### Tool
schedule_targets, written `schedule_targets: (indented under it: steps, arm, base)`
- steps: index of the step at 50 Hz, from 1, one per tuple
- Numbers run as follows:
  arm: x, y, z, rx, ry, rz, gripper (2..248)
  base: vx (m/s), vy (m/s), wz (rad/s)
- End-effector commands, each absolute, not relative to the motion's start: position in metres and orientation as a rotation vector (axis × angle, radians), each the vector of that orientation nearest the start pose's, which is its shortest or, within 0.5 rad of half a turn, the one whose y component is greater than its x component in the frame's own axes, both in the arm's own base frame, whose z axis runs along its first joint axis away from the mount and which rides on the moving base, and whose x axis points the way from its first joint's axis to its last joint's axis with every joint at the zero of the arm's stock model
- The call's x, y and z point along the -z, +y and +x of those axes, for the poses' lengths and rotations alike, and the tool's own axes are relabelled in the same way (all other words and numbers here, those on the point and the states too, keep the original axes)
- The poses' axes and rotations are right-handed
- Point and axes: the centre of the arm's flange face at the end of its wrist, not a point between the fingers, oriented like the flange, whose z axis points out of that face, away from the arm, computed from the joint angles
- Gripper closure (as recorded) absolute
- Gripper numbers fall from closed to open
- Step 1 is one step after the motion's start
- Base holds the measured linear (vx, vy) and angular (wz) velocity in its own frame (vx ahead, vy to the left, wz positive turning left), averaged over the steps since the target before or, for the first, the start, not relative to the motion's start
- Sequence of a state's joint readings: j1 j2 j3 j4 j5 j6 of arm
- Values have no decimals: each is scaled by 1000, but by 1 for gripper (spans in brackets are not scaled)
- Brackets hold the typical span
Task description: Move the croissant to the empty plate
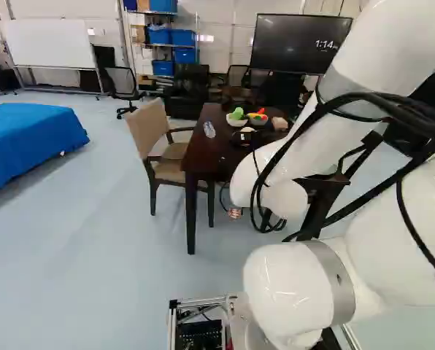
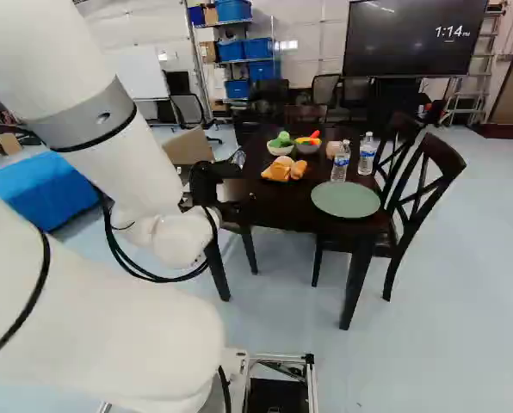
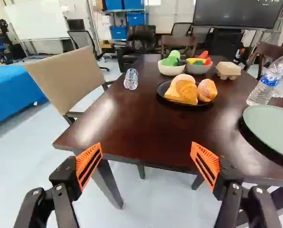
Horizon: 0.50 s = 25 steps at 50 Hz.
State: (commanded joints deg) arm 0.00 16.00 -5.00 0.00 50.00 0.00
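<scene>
Reaching the breads (image 3: 185,91) on the far, dark plate (image 3: 161,89) seems current; the gripper (image 3: 146,145), fingers released, must next advance slightly right.

- Dark table (image 3: 136,123)
- Green plate (image 3: 273,127), near-right corner
- Two bottles (image 3: 266,84), right edge
- Bottle (image 3: 131,79), left edge
- Black plate (image 3: 163,93), two bowls (image 3: 171,71), carton (image 3: 228,71): toward far edge

Arm (image 1: 400,219), one: glossy white, smooth rounded casings (image 1: 283,288); grey joint bands (image 2: 84,116), each with a small round fitting (image 2: 103,118); looping black cables (image 1: 403,111). Pincer (image 2: 207,182), one: black, two fingers (image 3: 65,176), slotted orange pads (image 3: 84,156), round-headed screws (image 3: 59,187).
</scene>
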Motion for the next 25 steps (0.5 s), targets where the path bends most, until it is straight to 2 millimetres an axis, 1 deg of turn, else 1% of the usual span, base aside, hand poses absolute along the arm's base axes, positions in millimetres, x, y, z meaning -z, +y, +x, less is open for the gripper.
schedule_targets:
  steps: [11,25]
  arm:
    - [-366,0,270,1824,0,-2558,3]
    - [-366,0,270,1824,0,-2558,3]
  base:
    - [132,47,-183]
    - [73,6,-154]
